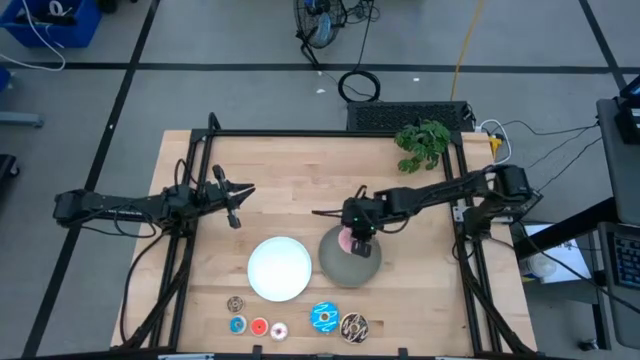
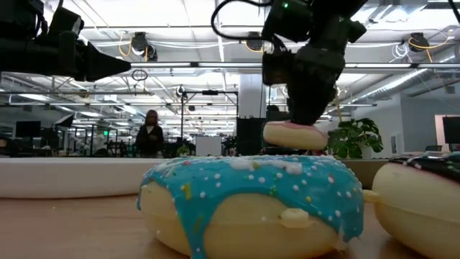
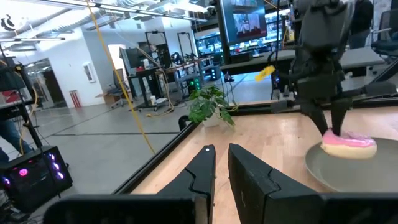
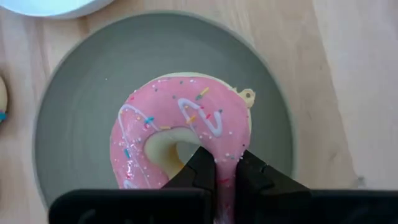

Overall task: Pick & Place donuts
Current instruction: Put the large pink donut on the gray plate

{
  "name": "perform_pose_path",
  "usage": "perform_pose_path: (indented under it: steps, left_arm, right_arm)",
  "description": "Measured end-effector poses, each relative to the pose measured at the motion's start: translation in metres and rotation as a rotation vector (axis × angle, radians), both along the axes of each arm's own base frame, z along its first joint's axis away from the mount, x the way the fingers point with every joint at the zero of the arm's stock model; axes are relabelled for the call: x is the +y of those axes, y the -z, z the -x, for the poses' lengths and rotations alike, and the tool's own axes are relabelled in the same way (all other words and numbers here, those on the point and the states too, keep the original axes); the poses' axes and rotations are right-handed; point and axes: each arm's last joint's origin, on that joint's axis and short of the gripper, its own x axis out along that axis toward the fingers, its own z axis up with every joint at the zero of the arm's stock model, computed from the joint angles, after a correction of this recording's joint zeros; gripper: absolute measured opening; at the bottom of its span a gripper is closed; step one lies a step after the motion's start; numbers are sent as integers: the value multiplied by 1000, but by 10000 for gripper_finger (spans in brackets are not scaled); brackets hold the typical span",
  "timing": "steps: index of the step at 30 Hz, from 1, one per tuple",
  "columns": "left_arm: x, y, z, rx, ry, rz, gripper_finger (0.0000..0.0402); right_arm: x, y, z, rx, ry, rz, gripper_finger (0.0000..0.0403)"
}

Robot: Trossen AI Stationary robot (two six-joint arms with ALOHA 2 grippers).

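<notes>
Pinched on the rim of the pink donut, the right gripper hangs over the grey plate, one finger through the hole and the other outside the ring. From the low view the donut appears lifted, and the left wrist view puts it at or just above the plate; whether it touches cannot be told. Just beside this gripper, on the side toward the left arm, sits the white plate, with nothing on it. Beyond both plates, at the table's near edge, the other six donuts lie in a row: blue sprinkled and dark drizzled nearer the right gripper, and the four tiny ones, brown, blue, red and white, farther along. As a judgement, the task is at its very start: the first donut is about to be set on the grey plate but not yet released, and six remain to be picked up. Well apart, the left gripper waits above bare table, fingers nearly pressed together with a narrow slit between them, holding nothing.
</notes>
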Motion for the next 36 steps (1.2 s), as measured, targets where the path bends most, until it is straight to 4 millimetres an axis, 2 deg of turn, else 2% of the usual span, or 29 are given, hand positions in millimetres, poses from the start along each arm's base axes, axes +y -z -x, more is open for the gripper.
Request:
perform_pose_path:
  steps: [11,20,24,36]
  left_arm:
    - [0,0,0,6,-1,-12,51]
    - [0,0,0,7,-1,-16,51]
    - [0,0,0,7,-1,-16,51]
    - [0,0,0,6,-2,-16,51]
  right_arm:
    - [0,30,-6,91,-18,16,15]
    - [0,34,-9,73,-71,33,33]
    - [0,32,-9,71,-64,28,68]
    - [0,15,-5,19,-59,30,210]
